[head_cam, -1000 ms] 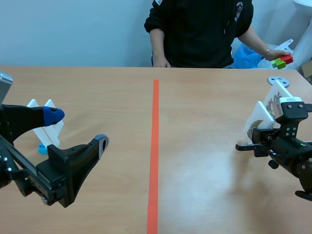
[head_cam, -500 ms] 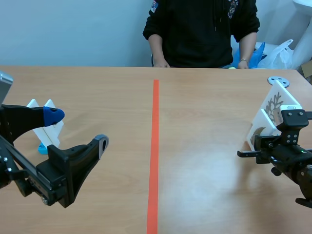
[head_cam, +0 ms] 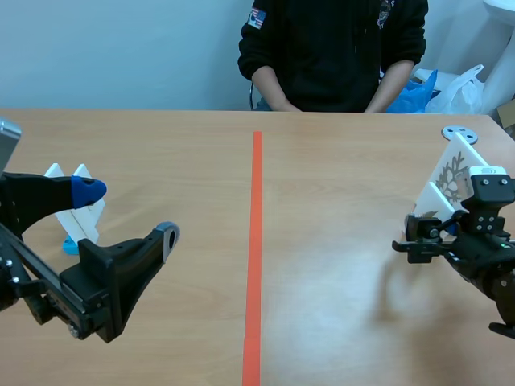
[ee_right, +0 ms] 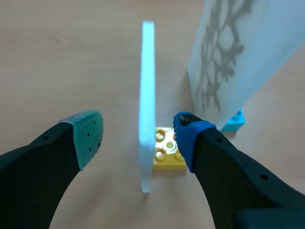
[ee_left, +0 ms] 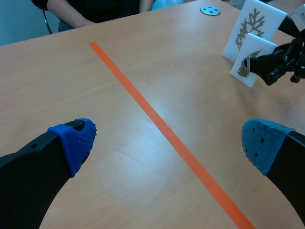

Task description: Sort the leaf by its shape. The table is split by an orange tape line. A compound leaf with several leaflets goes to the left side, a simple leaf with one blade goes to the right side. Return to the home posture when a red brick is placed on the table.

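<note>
Two fingers of our right pincer (ee_right: 137, 135) stand open astride the upright leaf card (ee_right: 147, 86), edge-on between them, near the right edge of the counter (head_cam: 346, 265).

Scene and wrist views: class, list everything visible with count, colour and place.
tape line: one, orange, middle of the table
leaf cards: two, white, right of the tape line
bricks: two, yellow and blue, under those cards
other cards: two, white, left of the tape line
disc: one, grey, table's far right
bags: two, blue and white, beyond the table
person: one, black top, across the table
left gripper: one, black, open
right gripper: one, black, open astride one leaf card
</note>
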Motion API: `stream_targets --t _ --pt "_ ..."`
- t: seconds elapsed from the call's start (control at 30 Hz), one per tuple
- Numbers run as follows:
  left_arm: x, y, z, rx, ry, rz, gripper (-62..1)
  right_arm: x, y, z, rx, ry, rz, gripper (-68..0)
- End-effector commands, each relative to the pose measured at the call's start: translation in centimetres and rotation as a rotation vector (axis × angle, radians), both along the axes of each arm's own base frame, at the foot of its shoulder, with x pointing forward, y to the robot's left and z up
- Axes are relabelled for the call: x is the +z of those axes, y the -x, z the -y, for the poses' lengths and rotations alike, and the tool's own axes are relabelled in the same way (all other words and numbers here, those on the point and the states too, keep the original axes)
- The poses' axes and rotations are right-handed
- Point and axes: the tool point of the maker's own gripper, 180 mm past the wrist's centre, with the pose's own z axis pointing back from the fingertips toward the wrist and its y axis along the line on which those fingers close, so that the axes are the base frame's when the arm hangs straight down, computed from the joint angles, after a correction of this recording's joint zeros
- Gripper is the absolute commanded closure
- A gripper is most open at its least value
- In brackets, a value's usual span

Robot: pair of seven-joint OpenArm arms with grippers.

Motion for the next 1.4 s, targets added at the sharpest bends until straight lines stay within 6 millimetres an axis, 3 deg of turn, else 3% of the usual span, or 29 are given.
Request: stream_targets --t 0.0,0.47,0.7,0.8,0.9,1.1,1.37 --pt "0.6 -0.2 0.1 0.001 0.018 0.020 -62.3 3.0 -1.3 1.6 -0.018 0.029 0.076 -32.4" --pt "0.6 -0.1 0.1 0.001 0.018 0.020 -62.3 11.9 -0.2 2.0 0.050 0.035 0.250 -41.4" --pt "0.6 -0.2 0.1 0.002 0.019 0.020 -62.3 15.6 2.5 0.3 0.147 0.007 0.303 -52.6" --pt "0.6 -0.2 0.1 0.001 0.018 0.020 -62.3 16.0 4.1 -0.9 0.207 0.003 0.297 -60.3" --pt "0.5 -0.2 0.1 0.001 0.018 0.019 -62.3 14.5 5.9 -2.4 0.287 0.010 0.214 -65.5" --pt "0.5 -0.1 0.0 -0.010 0.003 0.019 -62.3 12.9 9.5 -4.3 0.361 -0.026 0.121 -67.9" --pt "0.4 -0.1 0.0 -0.016 -0.004 0.018 -62.3 13.5 12.1 -6.7 0.427 -0.033 0.075 -67.9"
